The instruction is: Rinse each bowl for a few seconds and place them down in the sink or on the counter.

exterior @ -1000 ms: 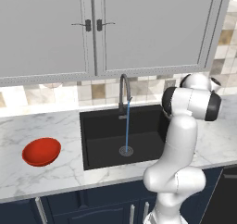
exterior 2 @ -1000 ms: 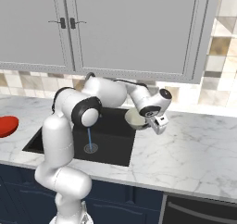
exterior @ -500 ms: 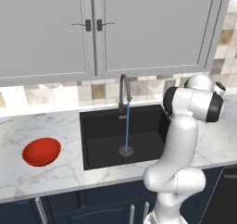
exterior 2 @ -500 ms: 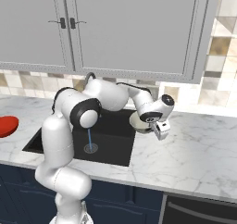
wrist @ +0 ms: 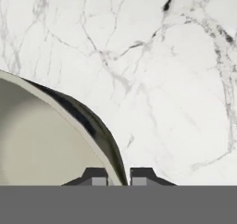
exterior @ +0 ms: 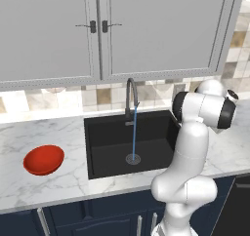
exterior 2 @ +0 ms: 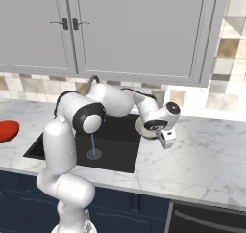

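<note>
The counter (exterior: 63,186) is running across the full width of both base views, white marble with grey veins over dark navy cabinets. The sink (exterior: 105,147) is sitting recessed at its centre, black, with a thin stream of water (exterior: 134,135) falling from the grey faucet (exterior: 131,96) onto the round drain (exterior: 133,158). The white arm (exterior 2: 108,102) is reaching across the basin toward 3 o'clock in the right base view. The red bowl (exterior: 44,160) is resting upright on the counter at 9 o'clock from the sink, well apart from the arm. The cream bowl (wrist: 41,144) is occupying the lower left of the hand view, its rim passing between the two fingertips. The gripper (wrist: 118,177) is pinching narrowly on that rim, jaws nearly together, over the marble just beside the sink's right edge. Whether the cream bowl is touching the counter cannot be determined.
</note>
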You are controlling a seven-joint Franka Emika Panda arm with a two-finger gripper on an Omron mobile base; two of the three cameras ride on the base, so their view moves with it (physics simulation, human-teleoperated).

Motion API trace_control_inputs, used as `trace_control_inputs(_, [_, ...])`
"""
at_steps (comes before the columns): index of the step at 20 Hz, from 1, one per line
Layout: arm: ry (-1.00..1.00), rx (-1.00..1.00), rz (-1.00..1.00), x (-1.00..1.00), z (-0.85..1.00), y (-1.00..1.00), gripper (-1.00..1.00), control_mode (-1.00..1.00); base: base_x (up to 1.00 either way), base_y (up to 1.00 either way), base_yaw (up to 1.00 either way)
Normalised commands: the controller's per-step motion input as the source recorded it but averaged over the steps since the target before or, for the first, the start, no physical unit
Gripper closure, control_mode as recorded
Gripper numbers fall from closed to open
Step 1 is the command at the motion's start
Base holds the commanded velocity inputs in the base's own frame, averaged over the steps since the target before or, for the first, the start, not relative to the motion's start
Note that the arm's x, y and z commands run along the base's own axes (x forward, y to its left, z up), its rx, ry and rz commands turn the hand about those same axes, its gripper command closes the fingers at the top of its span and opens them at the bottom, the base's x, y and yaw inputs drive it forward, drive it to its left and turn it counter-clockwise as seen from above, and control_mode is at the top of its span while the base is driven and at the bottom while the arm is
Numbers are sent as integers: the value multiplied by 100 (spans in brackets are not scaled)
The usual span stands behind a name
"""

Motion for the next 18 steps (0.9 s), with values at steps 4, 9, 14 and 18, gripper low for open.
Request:
trace_control_inputs(4, [0,0,-11,0,-14,-4,-100,-100,0,0,0])
trace_control_inputs(9, [-1,1,-10,3,9,-8,-100,-100,0,0,0])
trace_control_inputs(14, [-5,2,-7,0,31,-8,-100,-100,0,0,0])
trace_control_inputs(18, [-8,2,-6,-2,39,-2,-100,-100,0,0,0])
